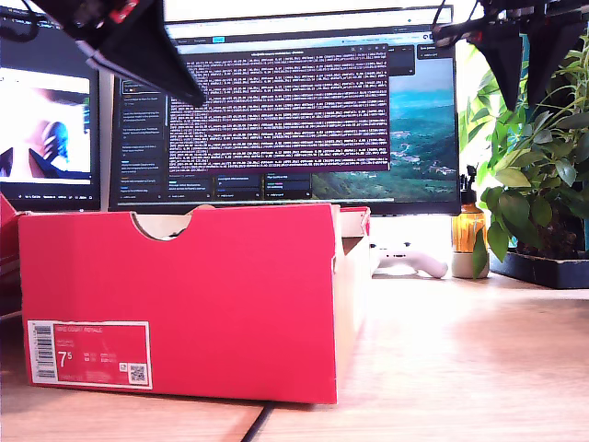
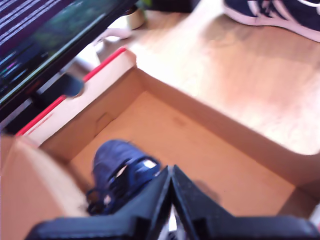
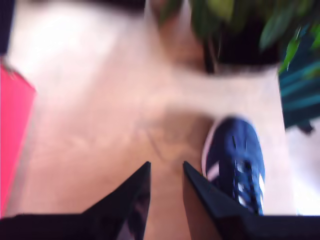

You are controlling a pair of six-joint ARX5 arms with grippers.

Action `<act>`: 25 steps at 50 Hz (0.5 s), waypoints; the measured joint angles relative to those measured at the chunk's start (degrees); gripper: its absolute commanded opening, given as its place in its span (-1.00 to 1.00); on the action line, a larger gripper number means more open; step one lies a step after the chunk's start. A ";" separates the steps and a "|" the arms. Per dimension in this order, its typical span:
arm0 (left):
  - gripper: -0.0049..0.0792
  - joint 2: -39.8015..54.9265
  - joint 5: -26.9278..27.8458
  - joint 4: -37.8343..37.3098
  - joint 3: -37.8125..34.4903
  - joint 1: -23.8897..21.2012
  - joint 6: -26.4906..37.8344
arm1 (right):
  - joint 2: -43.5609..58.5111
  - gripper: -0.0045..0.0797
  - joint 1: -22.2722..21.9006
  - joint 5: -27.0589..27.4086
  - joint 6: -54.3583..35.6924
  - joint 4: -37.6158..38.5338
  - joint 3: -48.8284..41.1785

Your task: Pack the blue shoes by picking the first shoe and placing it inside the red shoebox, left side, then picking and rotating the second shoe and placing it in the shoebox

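One navy-blue, white-striped sneaker (image 2: 120,172) lies inside the bright red cardboard shoebox (image 1: 184,304); my first pincer (image 2: 171,187), fingers together, hangs above. My second pincer (image 3: 165,175), slightly apart and empty, hovers beside the second sneaker (image 3: 237,162) on the wooden table (image 3: 100,125), likely next to grasp and rotate.

bright daylight; both wrist views motion-blurred.

My first gripper (image 2: 171,175), jaws closed together, hangs above the open red shoebox (image 2: 220,125). One blue shoe (image 2: 120,172) lies inside. Second shoe (image 2: 280,15) on the table (image 2: 225,70), outside the box.
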 measured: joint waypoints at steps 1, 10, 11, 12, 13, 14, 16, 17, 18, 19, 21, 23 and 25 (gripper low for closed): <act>-0.93 0.00 0.33 0.00 0.00 0.61 -0.24 | -0.55 -0.47 0.04 0.00 -0.20 0.22 0.00; -0.93 0.00 3.54 0.02 0.00 5.42 -0.85 | -8.44 -0.47 -0.13 -0.02 -1.53 0.42 0.00; -0.93 0.00 3.76 0.02 0.00 5.75 -0.85 | -9.33 -0.47 -0.33 0.00 -1.53 0.42 0.00; -0.93 0.00 3.89 0.02 0.00 5.92 -0.87 | -10.38 -0.47 -0.52 0.00 -1.53 0.39 0.00; -0.93 0.00 3.98 0.02 0.00 6.12 -0.87 | -11.28 -0.47 -0.74 0.07 -1.55 0.39 -0.04; -0.93 0.00 4.00 0.00 0.00 6.21 -0.87 | -12.11 -0.47 -0.94 0.15 -1.55 0.39 -0.11; -0.93 0.00 4.09 0.02 0.00 6.47 -0.87 | -13.92 -0.47 -1.51 0.22 -1.53 0.46 -0.83; -0.93 0.00 4.20 0.00 0.00 6.58 -0.87 | -14.73 -0.47 -1.73 0.22 -1.53 0.50 -1.42; -0.93 0.00 4.37 0.02 0.00 6.71 -0.87 | -15.63 -0.47 -2.01 0.26 -1.53 0.68 -2.36; -0.93 0.00 4.55 0.02 0.00 6.80 -0.87 | -16.39 -0.47 -2.19 0.31 -1.53 0.87 -3.34; -0.93 0.00 4.90 0.02 0.00 6.97 -0.87 | -17.92 -0.47 -2.67 0.42 -1.53 1.33 -6.03; -0.93 0.00 5.01 0.02 0.00 7.17 -0.87 | -18.99 -0.47 -3.10 0.46 -1.53 1.79 -8.87; -0.93 0.00 5.03 0.02 0.00 7.23 -0.87 | -19.63 -0.47 -3.45 0.59 -1.53 2.27 -11.78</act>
